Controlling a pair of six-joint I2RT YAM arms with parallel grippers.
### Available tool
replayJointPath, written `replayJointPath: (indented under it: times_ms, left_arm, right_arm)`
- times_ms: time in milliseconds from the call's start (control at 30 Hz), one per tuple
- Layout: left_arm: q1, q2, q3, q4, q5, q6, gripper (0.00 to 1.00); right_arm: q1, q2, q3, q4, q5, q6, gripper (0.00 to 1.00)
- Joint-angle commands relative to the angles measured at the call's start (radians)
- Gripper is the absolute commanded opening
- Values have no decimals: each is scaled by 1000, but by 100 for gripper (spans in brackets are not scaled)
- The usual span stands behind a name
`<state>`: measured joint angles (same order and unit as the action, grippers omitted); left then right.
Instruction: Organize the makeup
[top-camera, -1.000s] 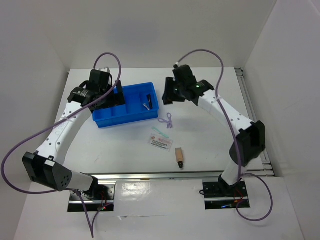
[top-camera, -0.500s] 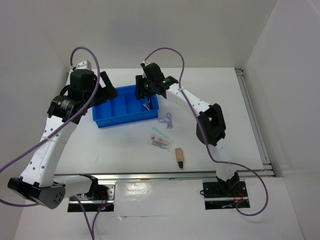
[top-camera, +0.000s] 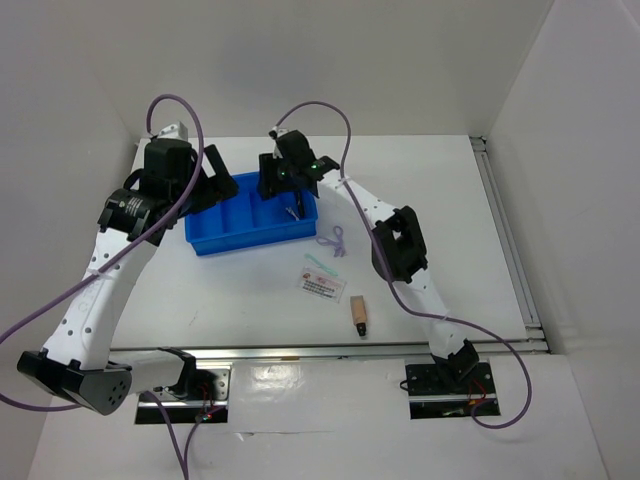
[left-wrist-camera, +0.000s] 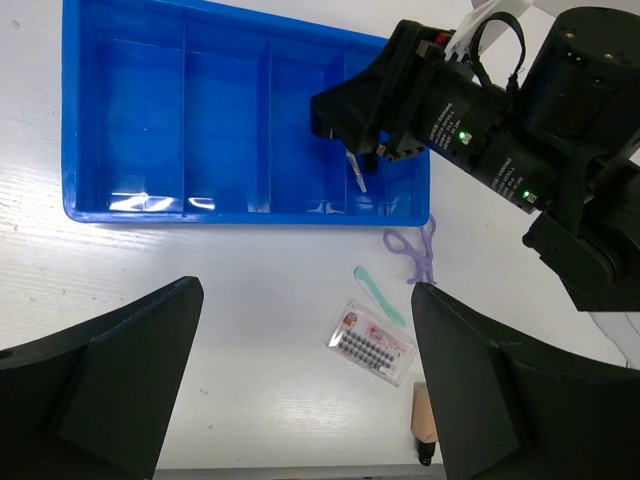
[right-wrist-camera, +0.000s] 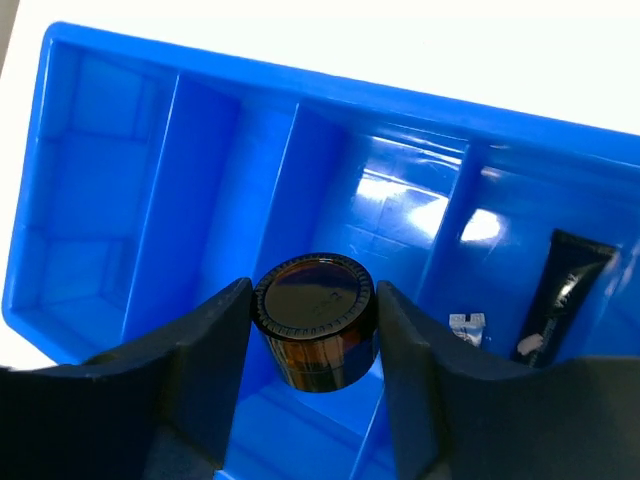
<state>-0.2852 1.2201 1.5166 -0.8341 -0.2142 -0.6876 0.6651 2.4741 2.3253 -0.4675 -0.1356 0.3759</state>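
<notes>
White tabletop (top-camera: 250, 290) below, I hold a round dark jar (right-wrist-camera: 314, 295) pinched by its ribbed sides in my right gripper (right-wrist-camera: 314, 335) above the blue tray (right-wrist-camera: 110, 180); it seems rigid, light, probably slippery.

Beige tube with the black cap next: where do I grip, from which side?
Take the beige tube with black cap by its beige body, from straight above, closing across its width: it lies flat, cap toward the near edge, both long sides free.
</notes>
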Motion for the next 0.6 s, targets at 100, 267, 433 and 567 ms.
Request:
replayJointPath:
  times_ms: [100, 267, 433, 567]
  left_arm:
    - [-3, -22, 8, -13, 12, -13, 100]
    - [-3, -13, 8, -13, 12, 19, 100]
    - [-3, -37, -2, 24, 12, 72, 100]
    - [-3, -37, -13, 44, 12, 106, 100]
  right_arm:
    - [7, 13, 101, 70, -56, -5, 76]
    - [7, -125, 4, 70, 34, -5, 73]
    - [-2, -382, -238, 1, 161, -5, 54]
    - [-2, -604, -560, 12, 200, -5, 71]
